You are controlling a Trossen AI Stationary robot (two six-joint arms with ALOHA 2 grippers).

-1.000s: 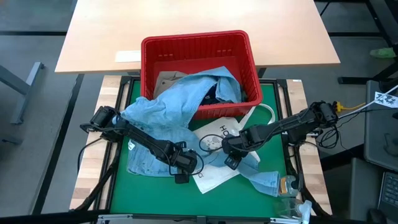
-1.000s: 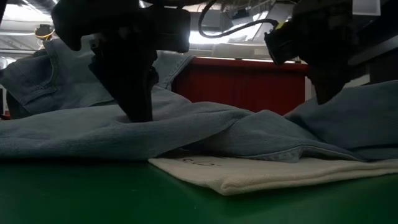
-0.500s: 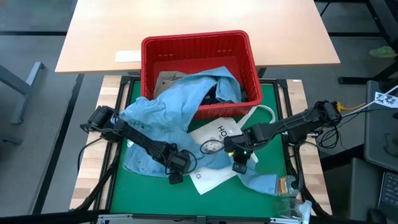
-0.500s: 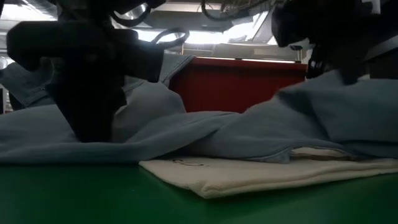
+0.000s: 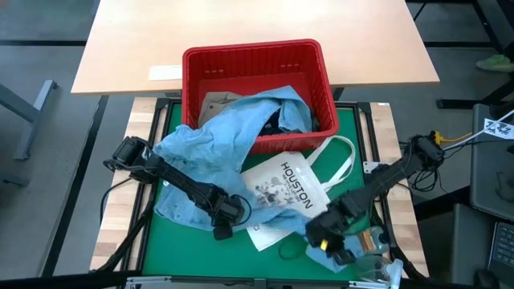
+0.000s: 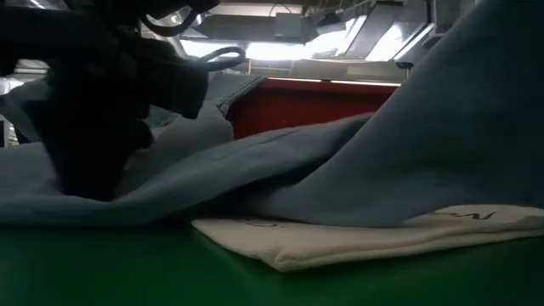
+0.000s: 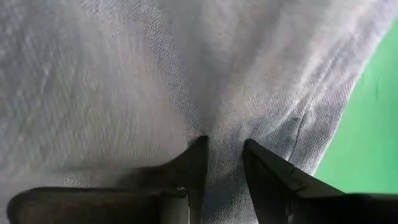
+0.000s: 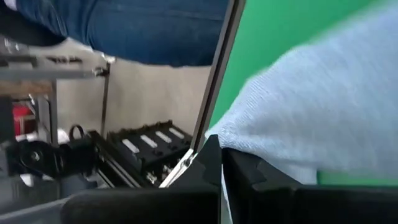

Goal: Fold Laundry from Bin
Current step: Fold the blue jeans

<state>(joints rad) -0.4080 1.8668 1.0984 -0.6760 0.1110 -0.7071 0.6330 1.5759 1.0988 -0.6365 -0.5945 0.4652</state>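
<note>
The red bin stands at the far side of the green mat. A light blue denim garment spills over the bin's front rim onto the mat. Dark laundry shows inside the bin. A white "HOUSTON" tote lies flat on the mat. My left gripper points down onto the denim's near part, left of the tote, and is part open on it. My right gripper, at the mat's near right corner, is shut on one end of the denim, which rises from the mat. My left gripper has a raised ridge of the denim between its two fingers, from above, pointing down. The cloth around it lies on the mat. My right gripper holds an edge of the denim's end between its shut fingers, slanting downward. That end is lifted off the mat and slopes back toward the bin.
A wooden table with a paper slip stands behind the bin. The mat's metal frame runs along the right edge, with small gear at the near right corner. A person in jeans stands beyond the table.
My right gripper has shut on the denim over the tote and swung toward the table's near right corner, rolling as it went. It dragged that end of the denim along, and my right arm no longer hides the tote's print. My left gripper has sunk a little onto the denim.
</note>
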